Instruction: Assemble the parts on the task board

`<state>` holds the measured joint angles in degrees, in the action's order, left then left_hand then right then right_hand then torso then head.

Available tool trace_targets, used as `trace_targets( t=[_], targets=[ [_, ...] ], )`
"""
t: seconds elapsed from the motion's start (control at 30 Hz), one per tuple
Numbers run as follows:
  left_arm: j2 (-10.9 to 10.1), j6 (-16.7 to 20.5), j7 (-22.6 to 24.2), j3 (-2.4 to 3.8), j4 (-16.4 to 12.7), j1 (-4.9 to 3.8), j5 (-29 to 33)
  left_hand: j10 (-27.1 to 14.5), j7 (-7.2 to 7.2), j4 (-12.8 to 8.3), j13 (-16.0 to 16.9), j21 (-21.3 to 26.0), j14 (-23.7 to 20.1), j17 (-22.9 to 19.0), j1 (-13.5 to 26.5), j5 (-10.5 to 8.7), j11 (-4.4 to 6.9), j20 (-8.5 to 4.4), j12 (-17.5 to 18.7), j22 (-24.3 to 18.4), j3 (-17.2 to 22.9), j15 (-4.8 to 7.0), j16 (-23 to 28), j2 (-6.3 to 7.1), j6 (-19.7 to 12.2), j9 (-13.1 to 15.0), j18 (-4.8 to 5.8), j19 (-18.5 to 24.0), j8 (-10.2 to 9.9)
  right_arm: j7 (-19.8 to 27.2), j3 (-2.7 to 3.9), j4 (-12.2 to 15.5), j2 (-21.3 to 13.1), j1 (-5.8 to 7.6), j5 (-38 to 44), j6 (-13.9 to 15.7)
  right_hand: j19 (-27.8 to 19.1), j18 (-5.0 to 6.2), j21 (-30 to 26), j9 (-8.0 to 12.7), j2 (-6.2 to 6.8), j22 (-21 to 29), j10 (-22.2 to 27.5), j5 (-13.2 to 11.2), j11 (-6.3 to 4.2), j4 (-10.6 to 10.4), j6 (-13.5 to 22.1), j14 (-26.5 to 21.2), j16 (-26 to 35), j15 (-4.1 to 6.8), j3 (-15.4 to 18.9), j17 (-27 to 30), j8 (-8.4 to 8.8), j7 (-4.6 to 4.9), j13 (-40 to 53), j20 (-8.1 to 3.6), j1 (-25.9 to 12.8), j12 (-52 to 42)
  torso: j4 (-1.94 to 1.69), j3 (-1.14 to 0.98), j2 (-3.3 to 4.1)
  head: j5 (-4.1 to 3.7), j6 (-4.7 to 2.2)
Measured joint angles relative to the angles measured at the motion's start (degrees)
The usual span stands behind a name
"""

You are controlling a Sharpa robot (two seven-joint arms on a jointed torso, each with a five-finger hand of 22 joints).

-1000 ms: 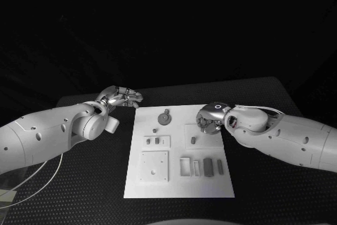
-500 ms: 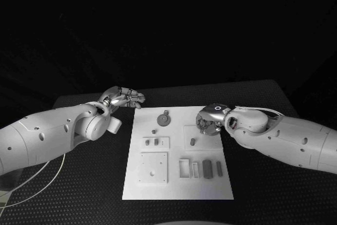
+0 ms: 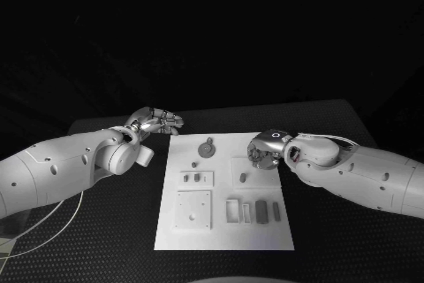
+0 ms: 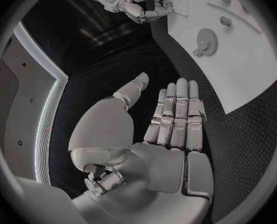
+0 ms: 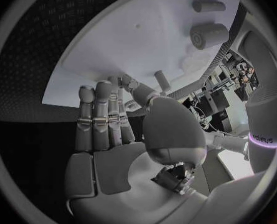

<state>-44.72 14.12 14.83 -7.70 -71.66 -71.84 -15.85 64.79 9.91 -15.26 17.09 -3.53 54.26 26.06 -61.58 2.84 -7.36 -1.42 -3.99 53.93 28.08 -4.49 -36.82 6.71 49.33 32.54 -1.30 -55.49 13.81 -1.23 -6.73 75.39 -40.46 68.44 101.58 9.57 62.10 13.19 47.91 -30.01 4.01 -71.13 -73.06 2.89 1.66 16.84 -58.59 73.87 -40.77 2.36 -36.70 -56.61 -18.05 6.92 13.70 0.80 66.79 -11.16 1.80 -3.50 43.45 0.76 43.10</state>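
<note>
- Left hand: empty, fingers straight and pressed side by side, thumb apart; hovers over the black table just beside the far left corner of the task board.
- Gear-shaped part: flat on the board, between both hands.
- Right hand: empty, fingers together; above the board's right edge.

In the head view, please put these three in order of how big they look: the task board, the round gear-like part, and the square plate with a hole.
1. task board, by far the largest.
2. square plate with a hole, at the board's near left.
3. round gear-like part, at the far end; it lies farther from the camera, so it may look somewhat smaller.
</note>
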Motion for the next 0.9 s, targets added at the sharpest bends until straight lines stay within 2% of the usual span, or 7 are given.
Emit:
trace_targets(
  t=[0.5,0.9],
  targets=[
    [-0.2,0.0,0.0,-0.01,0.0,0.00,0.0,0.0,0.00,0.0,-0.1,0.0,0.0,0.1,0.0,0.00,0.00,0.00,0.0,-0.1,0.0,0.00,0.2,0.00,0.0,-0.1,0.01,0.0,0.0,0.0,0.00,-0.1,0.0,0.01,-0.1,-0.1,-0.6,0.02,0.0,0.0,0.59,-0.2,0.2,0.0,-0.19,0.0,0.4,-0.4,0.0,-0.42,0.0,0.2,0.30,0.05,0.0,0.01,0.6,0.0,-0.05,0.19,0.03,0.28,0.41],
    [-0.2,0.0,0.0,-0.01,0.0,-0.01,0.0,0.0,0.00,0.0,-0.1,0.0,0.0,0.2,0.0,0.00,0.00,0.21,0.0,-0.2,0.0,0.00,0.2,0.00,0.0,0.0,0.01,-0.2,0.0,0.2,0.05,-0.4,0.2,0.07,-0.2,-0.3,-0.6,0.02,0.0,0.2,0.60,-0.2,0.3,-0.1,-0.11,0.0,0.7,-0.4,0.0,-0.42,0.0,0.3,0.55,0.34,0.0,0.02,0.6,0.1,-0.04,0.27,0.05,0.25,0.34]
  ],
)
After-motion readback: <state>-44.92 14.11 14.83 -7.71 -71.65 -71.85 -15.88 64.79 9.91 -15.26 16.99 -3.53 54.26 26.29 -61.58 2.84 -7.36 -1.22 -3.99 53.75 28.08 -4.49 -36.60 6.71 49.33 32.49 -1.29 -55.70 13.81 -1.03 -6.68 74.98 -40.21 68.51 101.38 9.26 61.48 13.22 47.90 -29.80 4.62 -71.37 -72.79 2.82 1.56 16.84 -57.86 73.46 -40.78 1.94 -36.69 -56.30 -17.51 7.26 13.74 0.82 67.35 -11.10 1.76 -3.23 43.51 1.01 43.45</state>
